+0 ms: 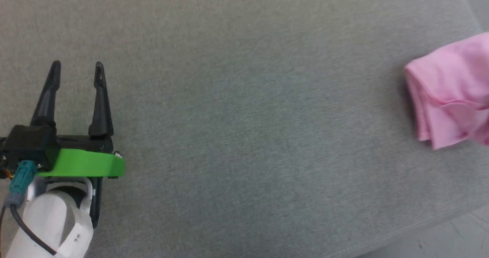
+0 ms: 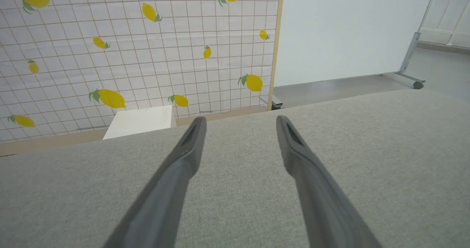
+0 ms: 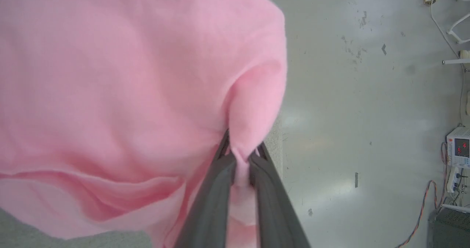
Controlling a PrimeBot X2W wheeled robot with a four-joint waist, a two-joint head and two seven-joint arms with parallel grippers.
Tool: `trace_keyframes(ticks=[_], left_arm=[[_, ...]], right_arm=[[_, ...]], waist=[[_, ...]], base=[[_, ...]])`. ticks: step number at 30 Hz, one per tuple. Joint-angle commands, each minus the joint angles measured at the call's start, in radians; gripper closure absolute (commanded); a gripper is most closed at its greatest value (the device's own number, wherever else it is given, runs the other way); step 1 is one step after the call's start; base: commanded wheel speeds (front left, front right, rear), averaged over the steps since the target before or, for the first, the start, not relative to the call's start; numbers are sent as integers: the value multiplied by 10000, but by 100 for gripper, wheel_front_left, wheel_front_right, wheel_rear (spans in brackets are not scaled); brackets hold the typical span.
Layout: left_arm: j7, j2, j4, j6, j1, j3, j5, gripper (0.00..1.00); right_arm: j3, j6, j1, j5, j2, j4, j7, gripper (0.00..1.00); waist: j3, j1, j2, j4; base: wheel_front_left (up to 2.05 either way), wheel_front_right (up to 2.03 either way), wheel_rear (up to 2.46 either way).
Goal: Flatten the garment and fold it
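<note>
The garment (image 1: 450,94) is a light pink bundle at the right edge of the grey cushioned surface (image 1: 248,116) in the head view, partly cut off by the picture's border. In the right wrist view the pink garment (image 3: 121,105) hangs in loose folds, and my right gripper (image 3: 240,152) is shut on a pinched pleat of it, with cloth bunched between the two dark fingers. My left gripper (image 1: 77,66) hovers over the surface at the lower left, far from the cloth, open with nothing between its fingers. Its wrist view shows the left gripper (image 2: 239,120) with spread fingers above bare grey fabric.
The surface's right edge drops to a pale floor (image 3: 367,94). A lemon-patterned panel (image 2: 128,50) and a white box (image 2: 141,121) stand beyond the far edge. A rolling white board (image 2: 349,31) stands behind. Cables and an instrument (image 3: 458,150) sit on the floor.
</note>
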Motion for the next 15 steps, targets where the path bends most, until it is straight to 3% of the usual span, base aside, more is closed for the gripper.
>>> trace_keyframes(ticks=[1, 4, 5, 6, 13, 15], left_arm=[[52, 141, -112, 75, -162, 35, 69, 0], [123, 221, -222, 111, -162, 82, 83, 0], [132, 238, -244, 114, -155, 91, 78, 0], [142, 252, -264, 122, -146, 97, 75, 0], [-1, 136, -47, 165, -29, 29, -17, 0], [-214, 7, 119, 221, 35, 32, -74, 0]], right_arm=[[-321, -17, -270, -232, 45, 247, -223, 100], [-1131, -17, -492, -813, 165, 886, -455, 100], [-1331, -17, -530, -1005, 213, 1038, -477, 72], [-1556, -17, -565, -1212, 272, 1196, -456, 0], [-2566, -17, -801, -2022, 558, 1213, -1069, 0], [-2752, -17, -977, -1892, 662, 870, -1712, 0]], waist=[[830, 0, -1, 508], [944, 0, -1, 594], [957, 0, -1, 607], [961, 0, -1, 619], [452, 0, -1, 665], [97, 0, -1, 723]], base=[[0, 0, 0], [0, 0, 0], [0, 0, 0], [0, 0, 0], [0, 0, 0], [0, 0, 0]])
